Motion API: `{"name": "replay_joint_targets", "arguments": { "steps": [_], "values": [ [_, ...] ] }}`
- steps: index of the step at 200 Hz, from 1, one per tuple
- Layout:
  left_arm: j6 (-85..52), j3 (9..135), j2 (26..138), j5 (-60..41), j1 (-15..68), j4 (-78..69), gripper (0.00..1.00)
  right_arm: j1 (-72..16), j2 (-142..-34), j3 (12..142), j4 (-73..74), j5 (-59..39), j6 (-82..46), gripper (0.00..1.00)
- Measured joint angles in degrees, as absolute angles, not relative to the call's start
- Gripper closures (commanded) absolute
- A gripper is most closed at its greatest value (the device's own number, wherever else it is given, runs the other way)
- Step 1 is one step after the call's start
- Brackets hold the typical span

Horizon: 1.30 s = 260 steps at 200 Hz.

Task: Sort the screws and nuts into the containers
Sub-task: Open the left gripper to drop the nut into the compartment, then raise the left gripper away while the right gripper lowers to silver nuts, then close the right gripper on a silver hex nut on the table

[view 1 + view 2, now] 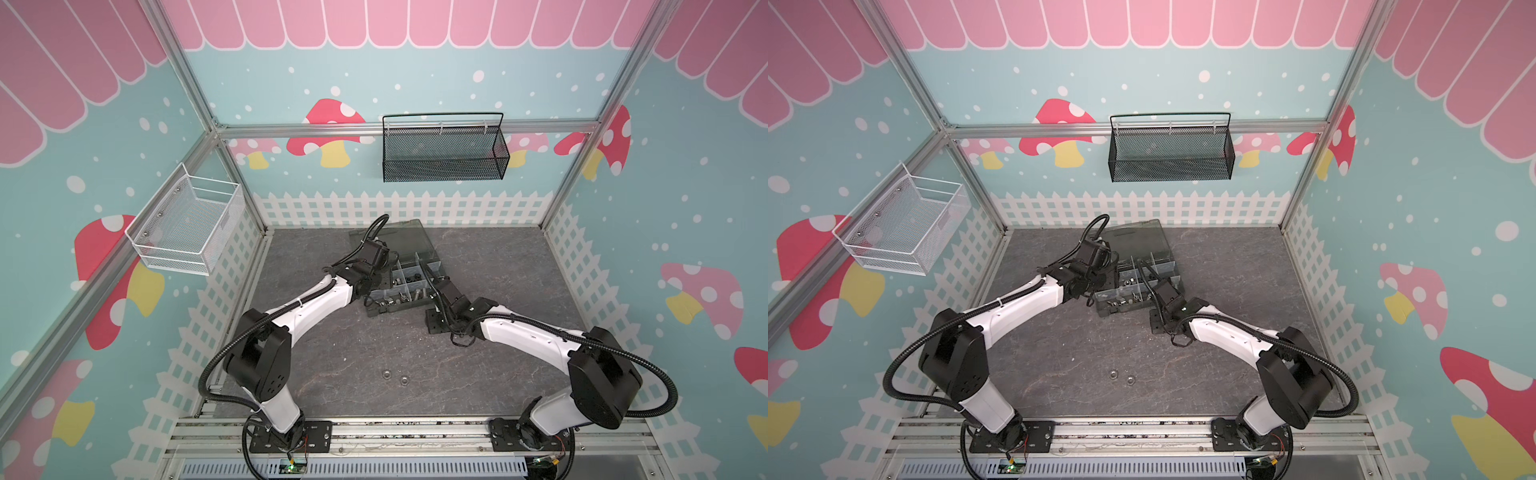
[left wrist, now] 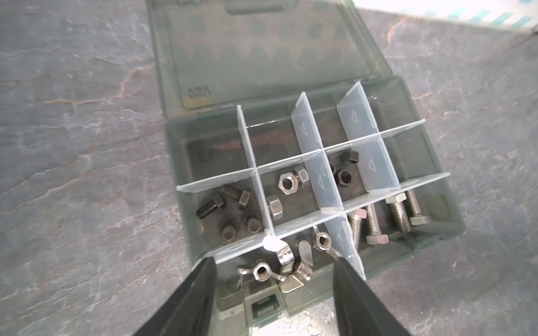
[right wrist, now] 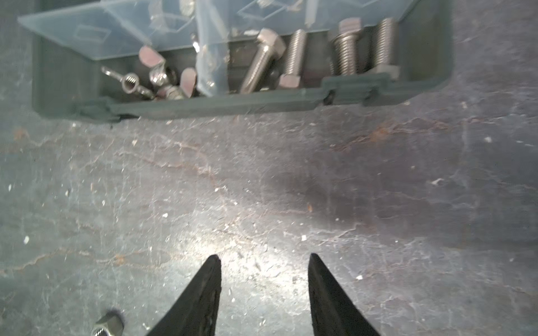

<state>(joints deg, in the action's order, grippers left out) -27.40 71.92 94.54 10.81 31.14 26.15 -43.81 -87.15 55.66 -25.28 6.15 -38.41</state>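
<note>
The dark organiser box point(image 2: 431, 232) lies open, its containers point(image 2: 317, 180) split by translucent dividers. Short black screws point(image 2: 211, 206), silver hex nuts point(image 2: 286, 183), black nuts point(image 2: 345, 174) and long silver screws point(image 2: 398, 212) lie in separate compartments. My left gripper point(image 2: 275, 261) hangs open over the front compartment, where silver wing nuts point(image 2: 262, 272) lie between its fingers, untouched. My right gripper point(image 3: 264, 257) is open over bare table just in front of the box point(image 3: 233, 106). A small hex-headed piece point(image 3: 107, 324) rests on the table beside one finger. Two silver nuts point(image 1: 386, 374) lie loose near the table's front.
The box's lid point(image 1: 399, 237) leans back toward the rear wall. A black mesh basket point(image 1: 444, 149) hangs on the back wall and a white wire basket point(image 1: 187, 224) on the left wall. Both arm bases point(image 1: 286, 436) stand at the front rail.
</note>
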Motion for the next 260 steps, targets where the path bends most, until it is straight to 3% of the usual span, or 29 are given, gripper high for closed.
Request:
{"name": "replay_joint_targets", "arguments": {
  "steps": [50, 195, 260],
  "values": [
    [-30.3, 60.8, 83.3, 14.6, 30.5, 24.1, 0.00, -51.3, -90.5, 57.3, -30.0, 2.7, -37.1, 0.52],
    [-41.5, 35.4, 48.7, 29.8, 19.9, 20.7, 0.00, -67.4, -101.6, 65.5, -39.0, -0.9, -31.5, 0.53],
    [-43.3, 32.1, 43.2, 31.1, 17.8, 20.7, 0.00, -68.3, -106.0, 67.7, -41.4, 1.6, -31.2, 0.54]
  ]
}}
